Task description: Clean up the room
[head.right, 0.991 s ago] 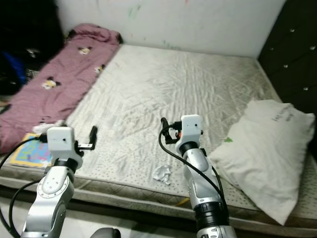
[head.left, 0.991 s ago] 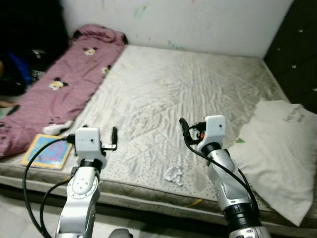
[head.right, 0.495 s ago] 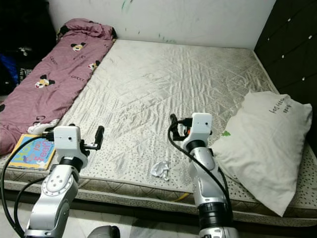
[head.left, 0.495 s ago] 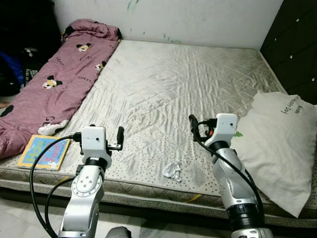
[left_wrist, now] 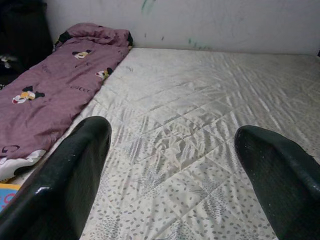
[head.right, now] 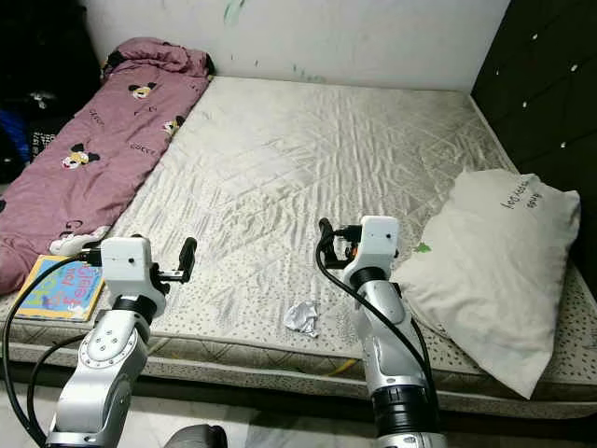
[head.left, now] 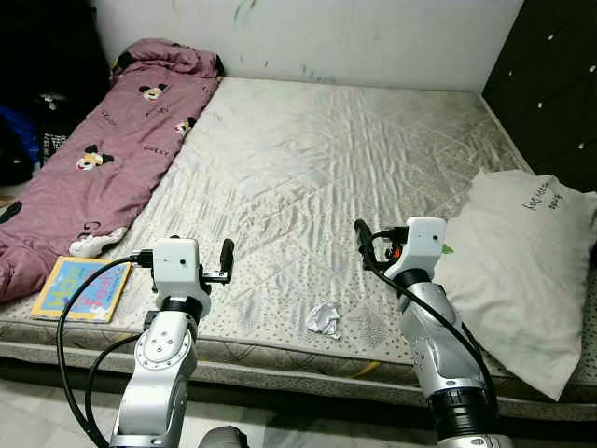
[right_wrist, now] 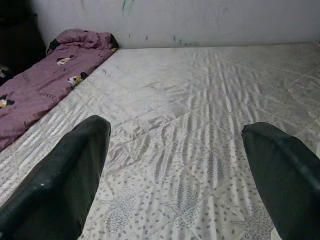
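- Your left gripper [left_wrist: 170, 165] hung over the near edge of the mattress [head.left: 345, 159], its fingers [left_wrist: 65, 175] spread wide apart with nothing between them.
- Your right gripper [right_wrist: 175, 165] was raised at the same height, jaws also wide open and empty.
- A crumpled tissue [head.left: 325, 319] lay on the mattress between your two grippers, nearer the right one and a little closer to the bed's front edge than either.
- A white pillow [head.left: 522, 261] lay just beside your right gripper, on its outer side.
- A colourful book [head.left: 79, 289] lay on the mattress corner outside your left gripper, touching the purple blanket [head.left: 103, 168] that stretched away beyond it.
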Robot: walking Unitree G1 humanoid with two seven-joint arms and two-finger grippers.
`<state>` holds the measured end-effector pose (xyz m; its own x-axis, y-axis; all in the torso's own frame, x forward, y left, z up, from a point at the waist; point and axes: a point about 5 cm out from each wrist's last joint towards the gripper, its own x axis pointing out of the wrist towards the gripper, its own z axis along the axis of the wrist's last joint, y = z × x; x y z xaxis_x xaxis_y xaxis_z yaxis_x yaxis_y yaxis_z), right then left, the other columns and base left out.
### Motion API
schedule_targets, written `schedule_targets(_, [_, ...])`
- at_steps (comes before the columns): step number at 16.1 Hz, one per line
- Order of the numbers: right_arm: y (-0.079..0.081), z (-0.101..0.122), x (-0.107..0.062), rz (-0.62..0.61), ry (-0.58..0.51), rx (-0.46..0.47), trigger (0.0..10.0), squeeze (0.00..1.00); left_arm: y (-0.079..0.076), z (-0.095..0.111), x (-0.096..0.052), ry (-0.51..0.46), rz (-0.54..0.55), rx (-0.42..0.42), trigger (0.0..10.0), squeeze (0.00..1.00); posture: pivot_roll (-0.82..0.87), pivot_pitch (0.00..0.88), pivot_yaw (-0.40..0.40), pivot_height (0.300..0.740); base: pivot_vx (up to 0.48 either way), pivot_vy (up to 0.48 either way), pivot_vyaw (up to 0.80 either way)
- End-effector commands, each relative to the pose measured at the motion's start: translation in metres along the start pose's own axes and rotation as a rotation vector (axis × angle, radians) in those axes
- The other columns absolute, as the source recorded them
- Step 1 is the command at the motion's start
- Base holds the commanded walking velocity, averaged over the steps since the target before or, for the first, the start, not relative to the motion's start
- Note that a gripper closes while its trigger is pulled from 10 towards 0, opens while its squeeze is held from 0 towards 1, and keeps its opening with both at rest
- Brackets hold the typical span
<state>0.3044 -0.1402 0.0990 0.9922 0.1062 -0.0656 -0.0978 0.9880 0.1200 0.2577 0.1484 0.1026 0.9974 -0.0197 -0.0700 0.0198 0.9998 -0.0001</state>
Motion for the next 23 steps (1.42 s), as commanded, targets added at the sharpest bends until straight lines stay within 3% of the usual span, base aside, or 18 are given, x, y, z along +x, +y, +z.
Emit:
schedule_targets(1, [0.002, 0.003, 0.0, 0.01, -0.01, 0.006, 10.0, 0.0, 0.002, 0.003, 0.001, -0.005, 0.011, -0.01, 10.0, 0.0, 0.05, 0.017, -0.023, 0.696, 0.0, 0.0, 0.0])
schedule_targets(10, [0.004, 0.004, 0.001, 0.027, -0.01, 0.003, 10.0, 0.0, 0.002, 0.008, 0.003, -0.027, 0.039, -0.034, 10.0, 0.0, 0.05, 0.021, -0.027, 0.603, 0.0, 0.0, 0.0])
schedule_targets(12, [0.005, 0.004, 0.002, 0.035, -0.008, -0.002, 10.0, 0.0, 0.002, 0.009, 0.004, -0.026, 0.068, -0.015, 10.0, 0.0, 0.05, 0.022, -0.027, 0.603, 0.0, 0.0, 0.0])
schedule_targets(23, [0.013, 0.003, 0.002, 0.096, -0.012, -0.026, 10.0, 0.0, 0.003, 0.007, 0.004, -0.023, 0.058, -0.073, 10.0, 0.0, 0.05, 0.02, -0.035, 0.603, 0.0, 0.0, 0.0])
